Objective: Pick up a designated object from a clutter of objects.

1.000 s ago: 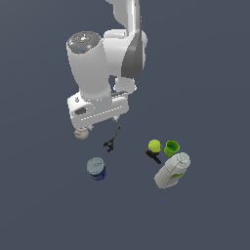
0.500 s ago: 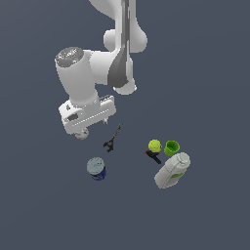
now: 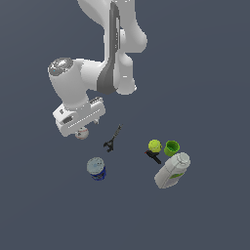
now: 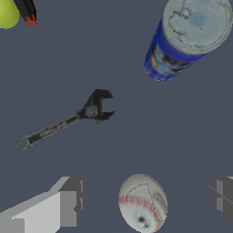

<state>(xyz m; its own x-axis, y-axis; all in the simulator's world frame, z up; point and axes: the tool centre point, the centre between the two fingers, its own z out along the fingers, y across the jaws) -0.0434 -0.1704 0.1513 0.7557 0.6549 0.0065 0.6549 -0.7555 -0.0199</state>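
Since the earlier frames, my arm has swung toward the exterior view's left, carrying my gripper (image 4: 143,200) away from the black wrench (image 3: 113,138) and over the baseball (image 3: 82,133). My fingers (image 4: 68,207) stand wide apart, one on each side of the baseball (image 4: 142,202), with clear floor showing between each pad and the ball; nothing is clamped. The baseball, off-white with red stitching, lies directly beneath my hand, midway between the fingers. In the exterior view it is mostly visible just below the edge of my hand, but whether the fingertips reach its level I cannot tell. Just beyond the ball lies the black wrench (image 4: 68,120), its open head turned toward the blue can (image 4: 189,36), which stands upright with a grey top, near my hand and apart from the wrench. Well apart from my hand sit the yellow-green ball (image 3: 155,145), the small black tool (image 3: 153,156) touching it, the green cup (image 3: 172,147) just beside the ball, and the white bottle (image 3: 172,170) lying on its side.
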